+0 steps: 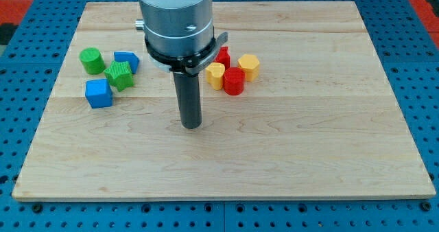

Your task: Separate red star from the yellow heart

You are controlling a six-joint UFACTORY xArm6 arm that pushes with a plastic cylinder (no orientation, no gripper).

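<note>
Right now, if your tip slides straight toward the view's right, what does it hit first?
Probably nothing. My tip sits below the red and yellow cluster; the nearest, a red cylinder, lies nearer the view's top. That line looks free to the board edge, though depth is uncertain.

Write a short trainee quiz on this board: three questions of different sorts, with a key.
1. True or false: my tip touches the red star.
2. Which block sits nearest the view's left edge? A) green cylinder B) yellow hexagon C) red cylinder
3. Fill in: the yellow heart lies to the view's ____ of my tip.

Key: 1 false, the tip stands apart, below and left of that cluster; 2 A; 3 right.
</note>
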